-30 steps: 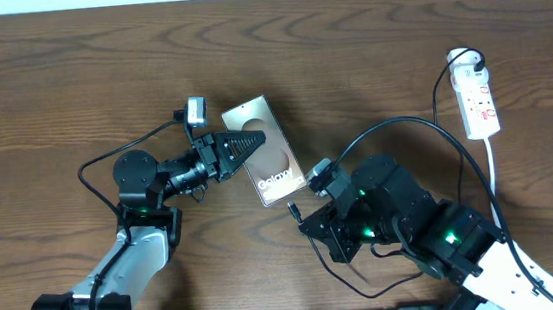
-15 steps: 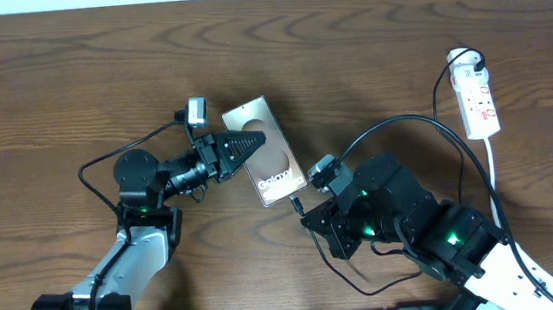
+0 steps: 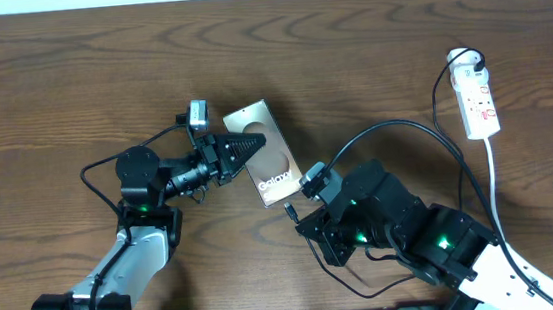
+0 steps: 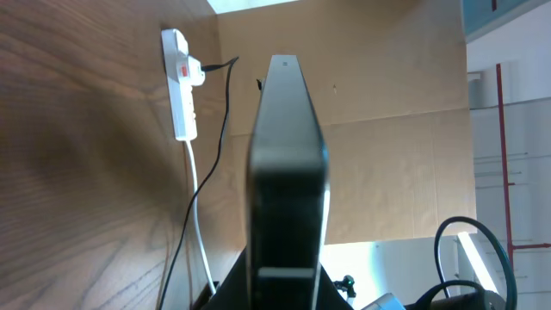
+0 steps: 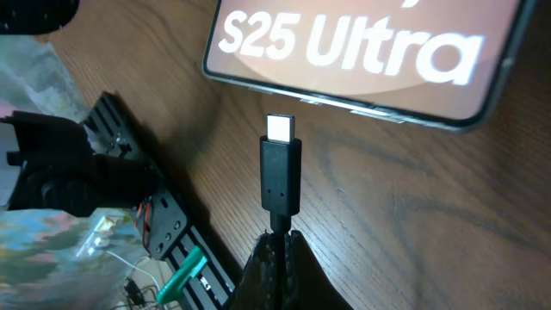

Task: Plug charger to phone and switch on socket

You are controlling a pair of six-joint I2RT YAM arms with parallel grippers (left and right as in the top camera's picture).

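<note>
Two grippers busy, both closed on sth. The left gripper (image 3: 255,143) lies sideways and is clamped tight on the phone (image 3: 279,181). One finger sits over the bronze face by the dark oval. In the left wrist cam the phone (image 4: 287,172) shows edge-on as a dark slab running straight out btwn the fingers. The phone is approx mid-table (image 3: 50,94), angled, w/ the "Galaxy" end toward the right arm. The right gripper (image 3: 302,218) is pinched fully on the charger (image 3: 290,212) just behind its connector. The right wrist cam shows the black plug body (image 5: 281,172) sticking up out of the closed fingertips (image 5: 277,245), metal tip aimed at the phone's bottom edge (image 5: 370,43). The tip is just short of that edge, w/ a small gap of wood btwn them, so not plugged in. The socket (image 3: 478,102) lies at the far right of the table, well apart from both grippers. It has a black plug in its far end and a white cord running toward the near edge. It shows in the left wrist cam too (image 4: 179,95). Can't tell its switch position.
</note>
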